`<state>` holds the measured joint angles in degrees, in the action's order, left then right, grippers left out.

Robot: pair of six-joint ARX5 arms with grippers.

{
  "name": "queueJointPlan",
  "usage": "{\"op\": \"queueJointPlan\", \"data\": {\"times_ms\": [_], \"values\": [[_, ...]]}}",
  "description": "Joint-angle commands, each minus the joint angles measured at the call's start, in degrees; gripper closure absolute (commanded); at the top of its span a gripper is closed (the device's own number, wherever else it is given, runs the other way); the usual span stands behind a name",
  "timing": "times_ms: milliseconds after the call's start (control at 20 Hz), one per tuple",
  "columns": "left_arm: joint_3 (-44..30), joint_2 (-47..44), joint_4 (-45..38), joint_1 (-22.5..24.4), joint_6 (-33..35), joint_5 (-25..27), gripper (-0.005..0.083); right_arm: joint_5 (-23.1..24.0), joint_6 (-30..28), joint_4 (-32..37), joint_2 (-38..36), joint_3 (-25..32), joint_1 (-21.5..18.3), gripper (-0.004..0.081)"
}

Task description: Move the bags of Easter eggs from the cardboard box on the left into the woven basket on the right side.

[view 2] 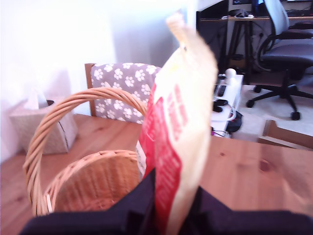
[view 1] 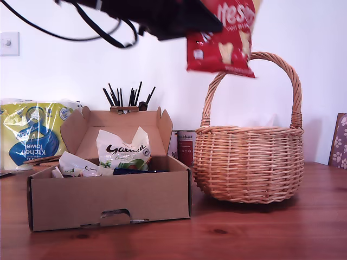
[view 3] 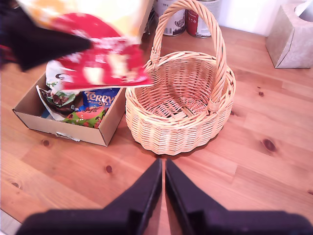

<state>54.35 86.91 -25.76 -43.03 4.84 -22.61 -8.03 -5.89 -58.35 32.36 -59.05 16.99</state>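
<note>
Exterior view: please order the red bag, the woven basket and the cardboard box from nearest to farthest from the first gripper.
1. The red bag, clamped in my first gripper, high in the exterior view.
2. The woven basket, just below the bag, on the exterior view's right.
3. The cardboard box, lower on the exterior view's left, other bags inside.

My first gripper is hanging high in the air, its dark jaws clamping a red bag that is dangling beneath it. My second gripper is hovering apart from it, pointing downward, jaws pressed together with nothing between them.
</note>
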Motion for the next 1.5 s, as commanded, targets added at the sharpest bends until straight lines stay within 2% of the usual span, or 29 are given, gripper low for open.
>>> {"op": "queueJointPlan", "data": {"times_ms": [0, 250, 450, 750, 1100, 1450], "values": [[0.57, 3.82, -4.59, -0.68, -0.17, 2.21, 0.0793, 0.09, 0.13, 0.20, -0.20, -0.48, 0.20, 0.0782], [7.48, 14.84, -6.43, -1.42, -0.46, 7.08, 0.0793, 0.02, 0.13, 0.04, -0.20, -0.48, 0.20, 0.0782], [13.77, 22.03, -4.94, -1.44, -2.12, 8.55, 0.0793, -0.48, 0.11, -0.26, -0.20, -0.48, 0.20, 0.0782], [16.24, 28.17, -3.96, -2.23, -7.10, 9.66, 0.0793, -0.57, 0.07, -0.24, -0.20, -0.48, 0.20, 0.0782], [16.28, 25.99, 12.37, -2.45, -7.45, 9.68, 0.0793, -0.57, 0.00, -0.24, -0.20, -0.48, 0.20, 0.0782], [17.00, 20.79, 17.66, -1.70, -7.45, 9.84, 0.0793, -0.59, 0.02, -0.24, -0.20, -0.48, 0.20, 0.0782]]}}
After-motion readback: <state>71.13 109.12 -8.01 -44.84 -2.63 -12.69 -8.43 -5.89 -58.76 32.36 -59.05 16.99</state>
